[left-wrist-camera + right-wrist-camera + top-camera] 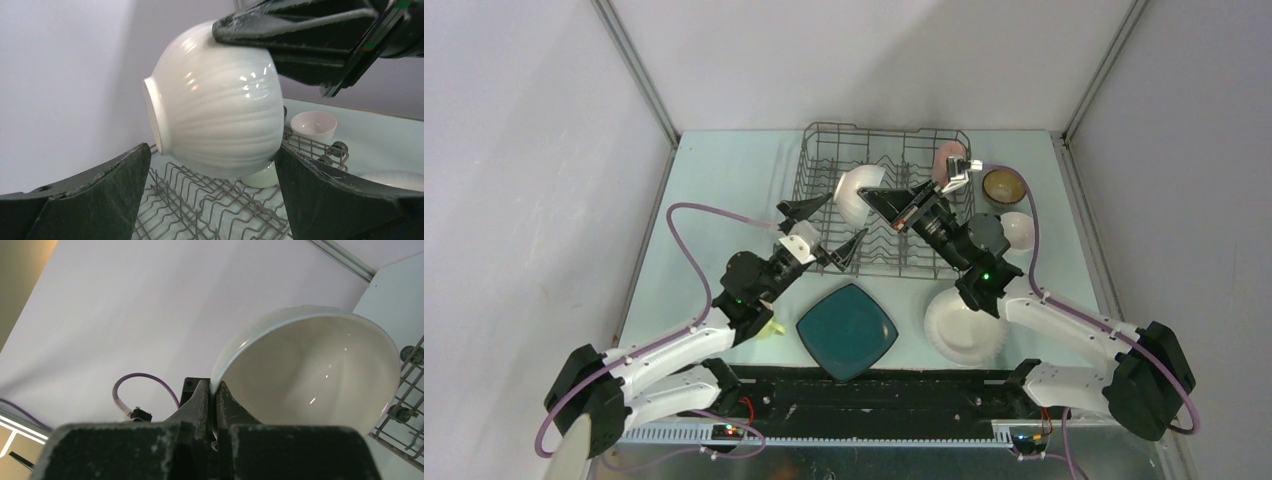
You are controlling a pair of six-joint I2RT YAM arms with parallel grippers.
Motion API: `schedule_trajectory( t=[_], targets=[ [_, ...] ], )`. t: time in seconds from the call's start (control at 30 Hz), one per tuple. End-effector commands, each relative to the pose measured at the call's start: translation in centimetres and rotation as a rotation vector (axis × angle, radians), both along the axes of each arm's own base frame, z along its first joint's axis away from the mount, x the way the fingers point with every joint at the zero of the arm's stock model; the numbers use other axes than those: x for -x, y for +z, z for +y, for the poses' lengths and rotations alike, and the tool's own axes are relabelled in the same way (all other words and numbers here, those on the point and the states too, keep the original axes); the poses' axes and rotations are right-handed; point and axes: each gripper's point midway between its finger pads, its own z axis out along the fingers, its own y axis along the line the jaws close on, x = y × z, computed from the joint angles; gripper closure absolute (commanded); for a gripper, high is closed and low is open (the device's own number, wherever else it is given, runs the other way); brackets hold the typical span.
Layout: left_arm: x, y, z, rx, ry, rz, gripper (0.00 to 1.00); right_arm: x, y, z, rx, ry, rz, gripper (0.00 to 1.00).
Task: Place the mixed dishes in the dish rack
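Right fingers (pixel 204 405) clenched tight on the rim of the white bowl (pixel 220 115), tipped on its side, high above the dish rack (pixel 200 215). My left fingers (pixel 95 195) are spread wide, released, flanking the bowl from below.

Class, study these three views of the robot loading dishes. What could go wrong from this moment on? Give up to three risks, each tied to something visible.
1. The right gripper pinches only the rim of the white bowl, which hangs sideways over the dish rack; it might pivot or slip onto the tines.
2. The open left gripper flanks the bowl closely; a small misjudged move could knock it loose.
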Motion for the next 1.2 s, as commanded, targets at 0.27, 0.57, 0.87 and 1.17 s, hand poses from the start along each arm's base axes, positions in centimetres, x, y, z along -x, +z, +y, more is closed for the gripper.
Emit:
schedule_trajectory(
  t=[0.27, 0.57, 0.87, 1.17],
  targets=[
    [1.3, 4.4, -0.4, 0.022, -0.029, -0.155, 0.12, 1.0, 3.7, -0.6, -0.113, 0.019, -0.075, 1.0],
    [0.6, 3.8, -0.7, -0.047, -0.018, -0.099, 0.86, 0.9, 3.2, -0.5, -0.088, 0.009, -0.074, 0.74],
    [-1.0, 2.9, -0.4, -0.078, 0.051, -0.015, 1.0, -1.1, -0.3, -2.1, 0.082, -0.118, 0.011, 0.16],
    [-5.0, 0.7, 1.0, -0.203, 0.263, 0.057, 1.0, -3.4, -5.7, -6.7, 0.26, -0.302, 0.211, 0.0]
  ],
)
